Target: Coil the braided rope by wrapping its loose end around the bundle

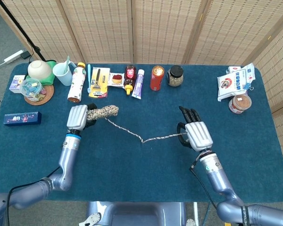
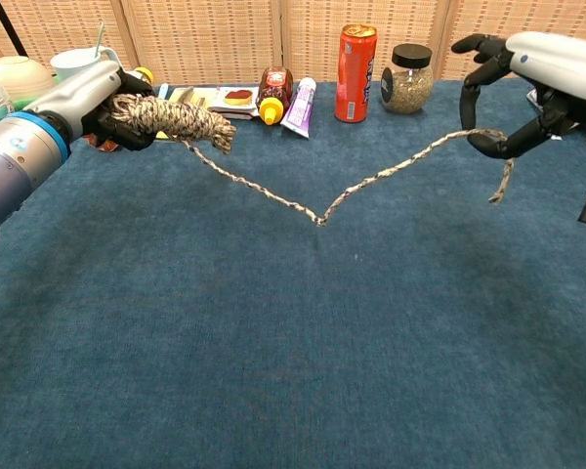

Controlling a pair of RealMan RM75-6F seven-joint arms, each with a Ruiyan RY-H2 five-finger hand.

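Observation:
My left hand [image 1: 79,116] [image 2: 96,95] grips the braided rope's coiled bundle [image 1: 104,112] [image 2: 171,118], held off the table at the left. From the bundle the loose rope [image 1: 142,138] [image 2: 322,215] sags down to the blue cloth and rises again to the right. My right hand [image 1: 195,133] [image 2: 527,83] pinches the rope a little short of its tip, and the short end [image 2: 505,181] dangles below the fingers. Both hands are raised above the table.
A row of items lines the far edge: red can [image 1: 156,77] [image 2: 355,72], jar [image 1: 175,75] [image 2: 406,78], tube [image 1: 138,84], bottles [image 1: 76,82], cup [image 1: 63,73], bowl [image 1: 39,69]. Packets [image 1: 235,81] lie far right, a small box [image 1: 21,118] at left.

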